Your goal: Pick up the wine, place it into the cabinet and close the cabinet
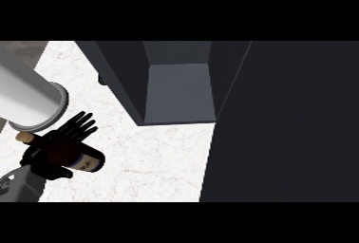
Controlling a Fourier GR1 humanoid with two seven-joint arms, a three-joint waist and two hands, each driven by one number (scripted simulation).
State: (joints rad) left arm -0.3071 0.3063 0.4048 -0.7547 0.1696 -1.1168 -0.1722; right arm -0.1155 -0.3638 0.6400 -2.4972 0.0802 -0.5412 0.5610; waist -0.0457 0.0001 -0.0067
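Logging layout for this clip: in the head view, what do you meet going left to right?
Hand open at the wine → open cabinet → dark cabinet door.

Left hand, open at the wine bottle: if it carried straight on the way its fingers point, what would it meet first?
Likely the open cabinet: the left hand, open with fingers straight at the wine bottle, points up and right across bare counter toward the cabinet's near side wall. Depth is unclear.
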